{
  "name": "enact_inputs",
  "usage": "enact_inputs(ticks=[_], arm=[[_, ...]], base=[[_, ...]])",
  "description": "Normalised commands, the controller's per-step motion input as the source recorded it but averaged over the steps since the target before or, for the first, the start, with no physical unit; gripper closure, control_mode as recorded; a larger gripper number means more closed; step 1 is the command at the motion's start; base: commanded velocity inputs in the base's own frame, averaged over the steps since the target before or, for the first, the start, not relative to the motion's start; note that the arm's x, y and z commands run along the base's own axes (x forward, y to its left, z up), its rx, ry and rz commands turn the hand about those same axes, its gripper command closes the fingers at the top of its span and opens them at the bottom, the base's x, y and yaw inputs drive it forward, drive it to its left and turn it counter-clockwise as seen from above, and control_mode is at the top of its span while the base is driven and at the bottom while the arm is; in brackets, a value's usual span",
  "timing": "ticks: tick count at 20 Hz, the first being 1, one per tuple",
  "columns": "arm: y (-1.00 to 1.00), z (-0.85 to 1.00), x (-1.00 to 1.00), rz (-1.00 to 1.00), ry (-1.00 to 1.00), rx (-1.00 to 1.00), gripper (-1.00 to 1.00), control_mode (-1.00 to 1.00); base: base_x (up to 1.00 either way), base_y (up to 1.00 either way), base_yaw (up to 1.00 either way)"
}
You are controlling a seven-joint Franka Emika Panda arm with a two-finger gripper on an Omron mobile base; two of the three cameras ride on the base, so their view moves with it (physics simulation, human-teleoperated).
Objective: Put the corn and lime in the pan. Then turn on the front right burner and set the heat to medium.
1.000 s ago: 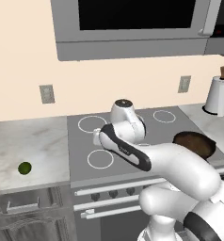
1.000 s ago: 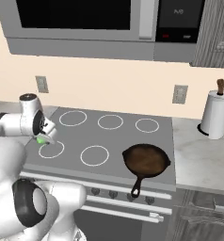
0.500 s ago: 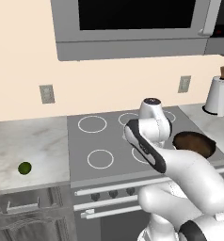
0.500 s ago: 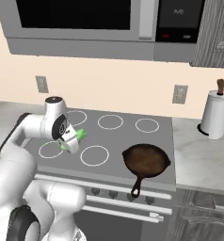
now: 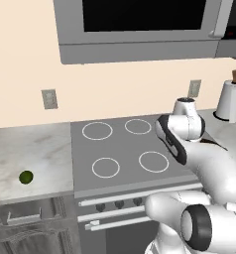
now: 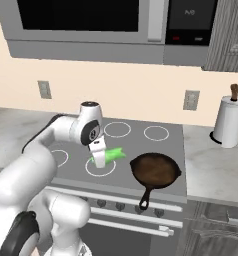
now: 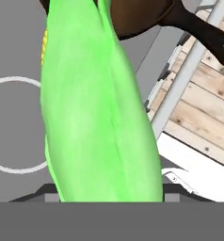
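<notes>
We find the gripper (image 6: 102, 159) with its jaws clamped on the corn (image 6: 111, 154), carried above the stovetop (image 6: 141, 145) just left of the pan (image 6: 155, 170), evidently for release inside. The lime (image 5: 26, 177) lies on the left counter (image 5: 28, 154), uncollected.

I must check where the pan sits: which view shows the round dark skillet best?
The right base view: the round dark skillet sits whole on the stove's front right, handle toward the front edge. The hand view catches part of it, behind the corn.
</notes>
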Motion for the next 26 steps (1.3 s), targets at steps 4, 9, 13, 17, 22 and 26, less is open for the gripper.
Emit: enact_inputs(ticks=[4,9,13,17,22,26], arm=[[-1.00,0.00,0.01,-0.41,0.18,0.00,1.00,-1.00],[-0.87,0.00,0.31,-0.31,0.10,0.00,1.00,-1.00],[-0.53,0.03,0.24,0.03,0.01,0.00,1.00,-1.00],[-0.52,0.00,0.17,0.20,0.00,0.00,1.00,-1.00],[-0.46,-0.05,0.00,0.30,0.00,0.03,1.00,-1.00],[-0.31,-0.17,0.00,0.32,0.00,0.02,1.00,-1.00]], base=[[0.00,0.00,0.00],[0.00,0.00,0.00],[0.00,0.00,0.00],[0.00,0.00,0.00],[0.00,0.00,0.00],[0.00,0.00,0.00]])
